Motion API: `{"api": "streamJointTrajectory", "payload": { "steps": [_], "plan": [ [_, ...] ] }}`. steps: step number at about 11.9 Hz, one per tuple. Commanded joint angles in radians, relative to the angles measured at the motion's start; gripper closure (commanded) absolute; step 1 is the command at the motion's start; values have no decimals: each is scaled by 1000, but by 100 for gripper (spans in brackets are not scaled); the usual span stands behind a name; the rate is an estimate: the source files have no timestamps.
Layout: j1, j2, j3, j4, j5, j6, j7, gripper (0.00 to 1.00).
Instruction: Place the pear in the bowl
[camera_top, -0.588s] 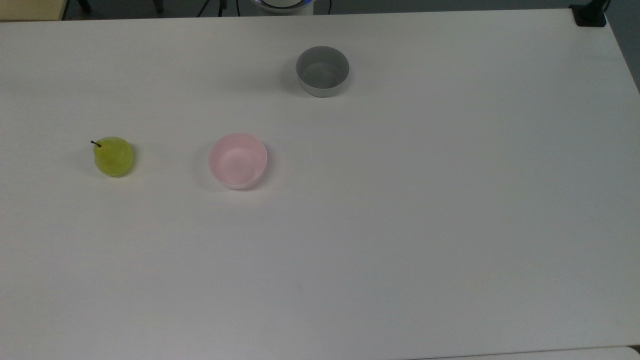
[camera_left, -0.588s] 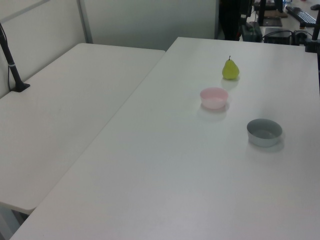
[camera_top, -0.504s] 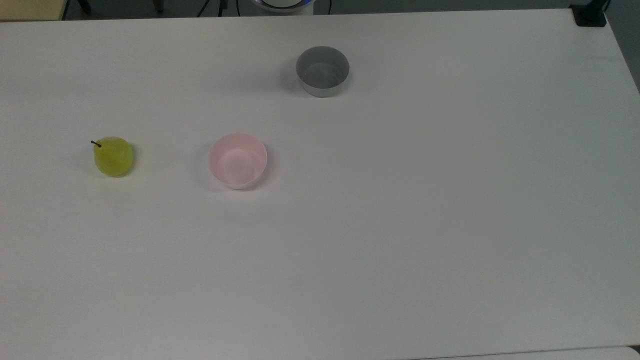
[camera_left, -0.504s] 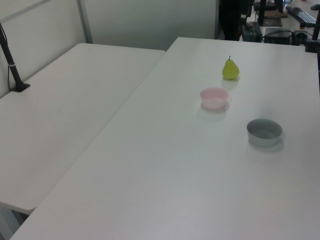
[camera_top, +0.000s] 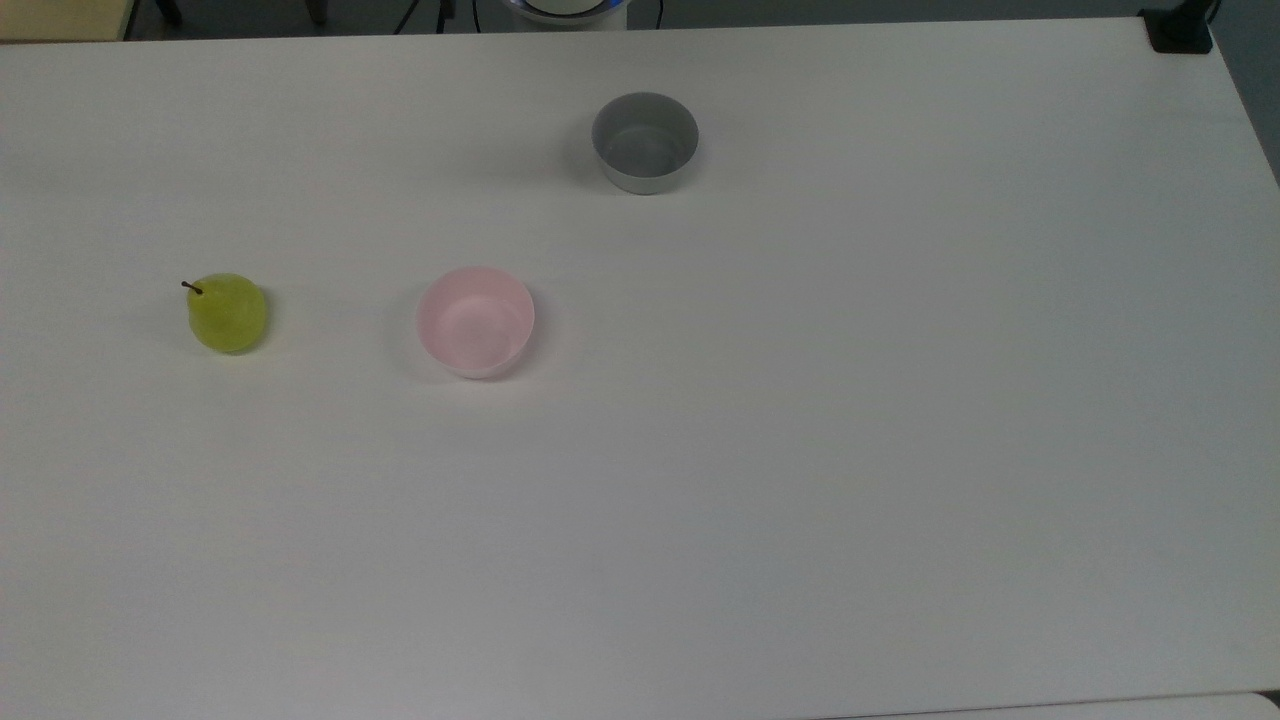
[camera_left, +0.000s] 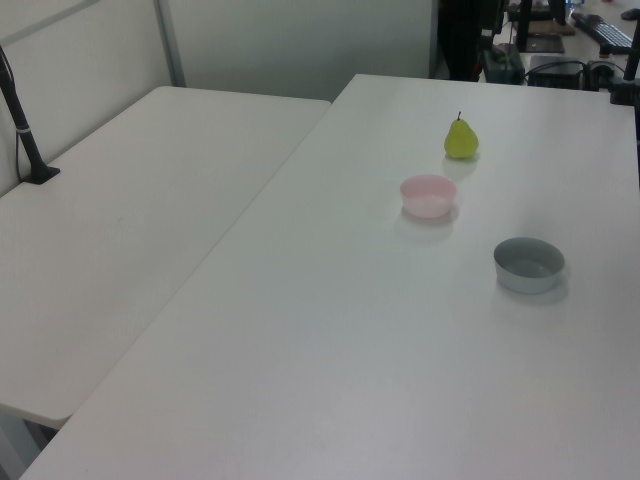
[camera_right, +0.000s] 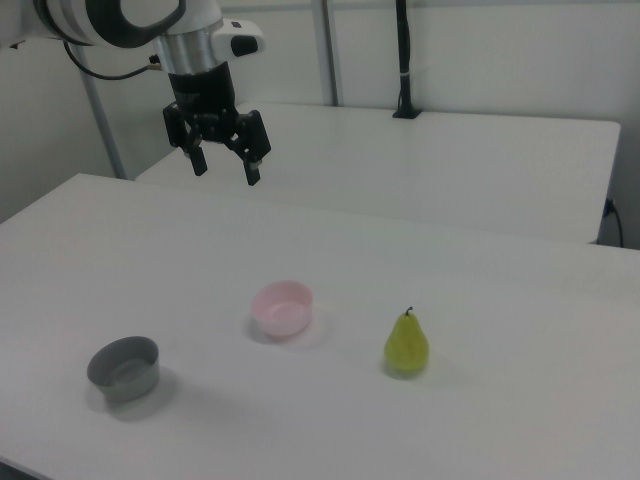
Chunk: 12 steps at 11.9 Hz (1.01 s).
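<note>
Nothing is done yet. My gripper (camera_right: 220, 162) hangs high with its fingers spread wide and empty. The pear (camera_right: 406, 343) stands on the table (camera_right: 520, 400), right of the pink bowl (camera_right: 282, 306) in the right view; both grasp and drop-off remain.

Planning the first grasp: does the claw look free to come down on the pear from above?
Probably yes. The claw hangs open, high above the table, holding nothing. The pear stands upright, apart from the pink bowl, with nothing over or against it.
</note>
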Motion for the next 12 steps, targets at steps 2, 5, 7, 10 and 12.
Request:
{"api": "streamJointTrajectory", "payload": {
  "steps": [2, 5, 7, 10, 12],
  "plan": [
    [20, -16, -20, -24, 13, 16, 17, 0],
    [17, -16, -20, -24, 11, 14, 1, 0],
    [14, -16, -20, -26, 9, 14, -63, 0],
    [-18, -11, -25, -20, 2, 13, -281, 0],
    [-50, 2, -25, -2, -12, 13, -322, 0]
  ]
}}
